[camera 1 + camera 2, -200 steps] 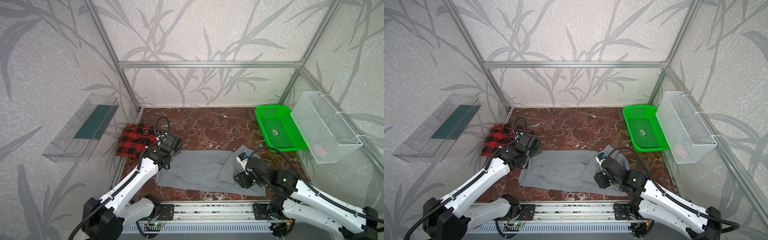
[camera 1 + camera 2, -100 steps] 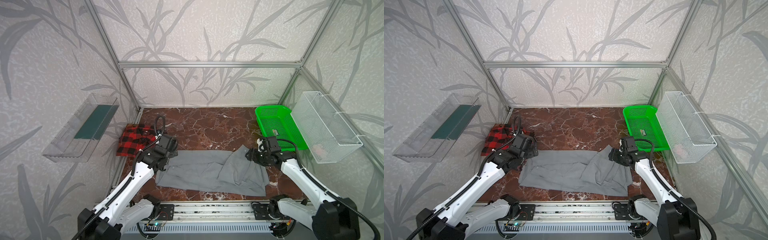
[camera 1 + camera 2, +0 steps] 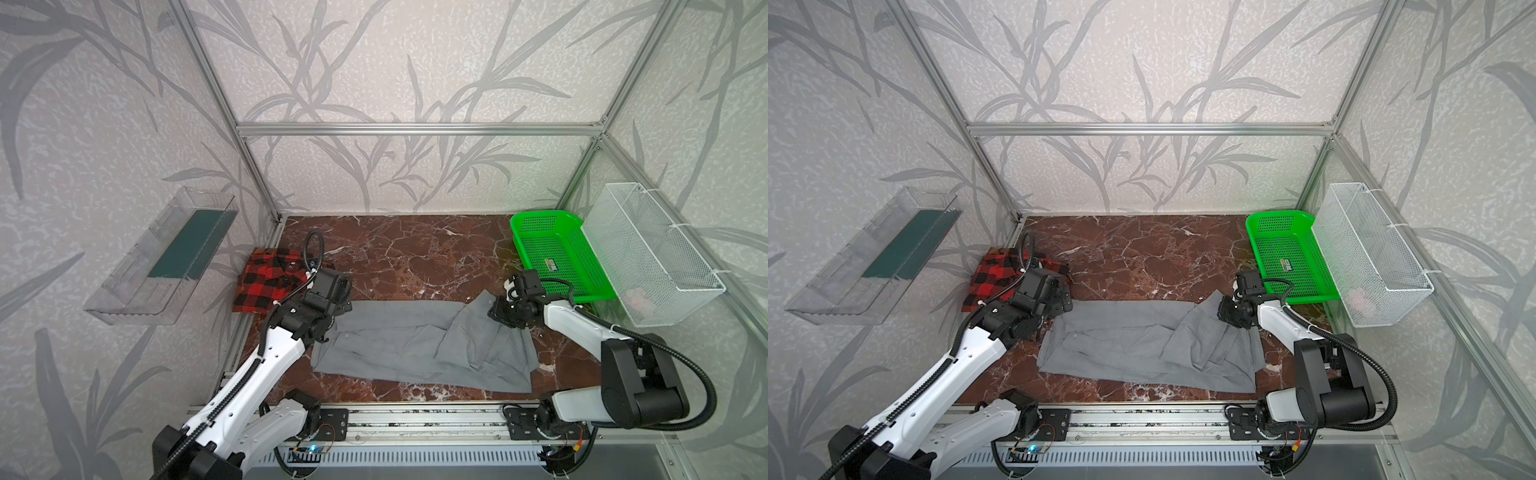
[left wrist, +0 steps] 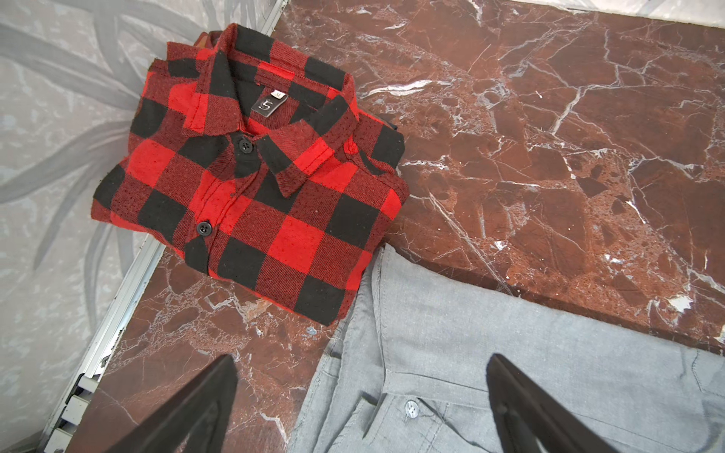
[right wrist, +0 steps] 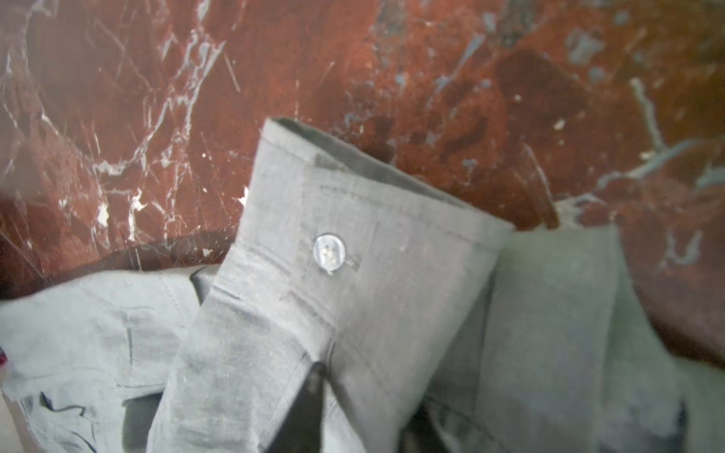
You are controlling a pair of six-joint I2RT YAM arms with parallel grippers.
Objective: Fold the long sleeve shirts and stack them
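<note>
**Current state.** The gray shirt lies spread across the near half of the table, collar end toward the left. The plaid shirt lies folded at the far left corner, with its near corner just touching the gray shirt's collar end. The right gripper appears pinched on the gray shirt's sleeve just behind the cuff, which stands raised off the table. The left gripper hangs over the collar with its jaws spread wide and holds nothing.

**Hazards.**
- Slip: the pinch covers little cloth, so a fast pull would likely free the sleeve.
- Drag: nothing pins the shirt body. Carrying the sleeve across may pull the whole garment and bunch it.
- Collision: the right gripper works near the green basket and could knock it.
- Disturbance: a low left gripper could snag the folded plaid shirt.

**Change from the earlier frames.** One second ago the right gripper hung higher over the near right part of the shirt. It is now at the far right corner. The left gripper and the plaid shirt remain roughly in place.
</note>
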